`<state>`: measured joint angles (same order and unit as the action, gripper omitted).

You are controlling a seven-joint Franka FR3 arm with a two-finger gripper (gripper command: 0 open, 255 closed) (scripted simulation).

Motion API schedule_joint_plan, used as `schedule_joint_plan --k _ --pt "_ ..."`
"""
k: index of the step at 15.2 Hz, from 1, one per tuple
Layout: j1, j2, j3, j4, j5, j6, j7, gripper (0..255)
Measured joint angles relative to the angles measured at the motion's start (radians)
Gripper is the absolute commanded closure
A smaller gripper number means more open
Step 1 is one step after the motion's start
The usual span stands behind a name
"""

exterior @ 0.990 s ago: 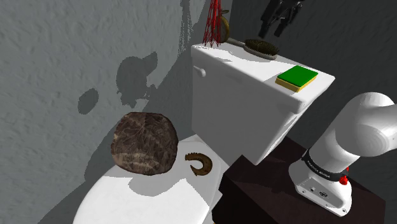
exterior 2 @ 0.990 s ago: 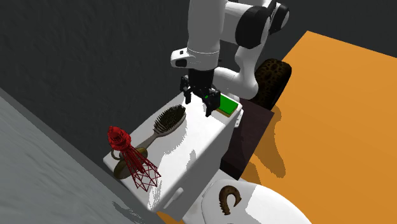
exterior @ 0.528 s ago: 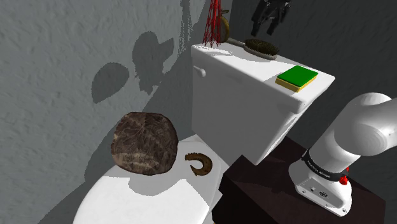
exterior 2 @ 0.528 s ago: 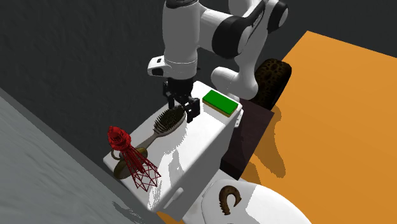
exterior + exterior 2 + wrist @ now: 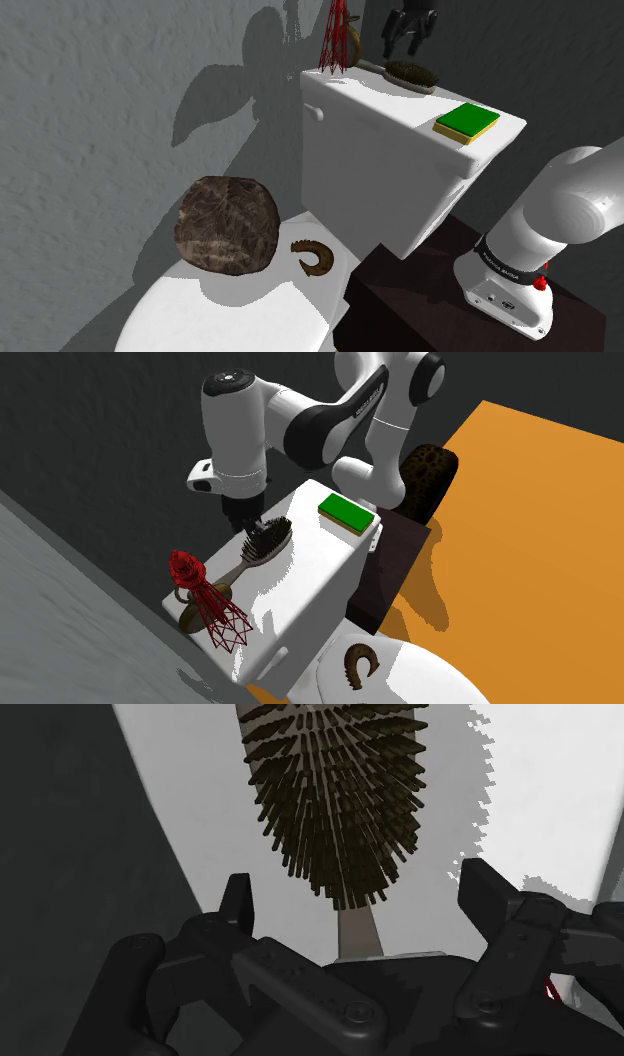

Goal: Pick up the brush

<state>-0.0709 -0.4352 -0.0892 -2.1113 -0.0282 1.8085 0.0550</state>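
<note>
Overhead, the hand (image 5: 358, 889) is hovering just above the brush (image 5: 335, 794), its fingers standing apart and gripping nothing. The brush is lying bristles-up on the white toilet tank lid (image 5: 385, 102), between a red wire ornament (image 5: 212, 602) and a green sponge (image 5: 467, 121), its handle pointing toward the ornament.

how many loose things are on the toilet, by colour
brown: 4, bristly oval hairbrush, mottled round lump, curled crescent, ring-shaped piece by the cone
green: 1, flat sponge block
red: 1, wire-mesh cone
total: 6
</note>
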Motion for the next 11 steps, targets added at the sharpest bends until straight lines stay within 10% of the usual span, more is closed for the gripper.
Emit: schedule_joint_plan --k 6,7,11 --pt "-0.002 0.002 -0.003 -0.081 -0.003 0.082 -0.001 0" --pt "-0.002 0.003 -0.004 -0.084 -0.003 0.085 -0.002 255" --pt "-0.002 0.003 -0.004 -0.085 -0.003 0.088 -0.002 255"
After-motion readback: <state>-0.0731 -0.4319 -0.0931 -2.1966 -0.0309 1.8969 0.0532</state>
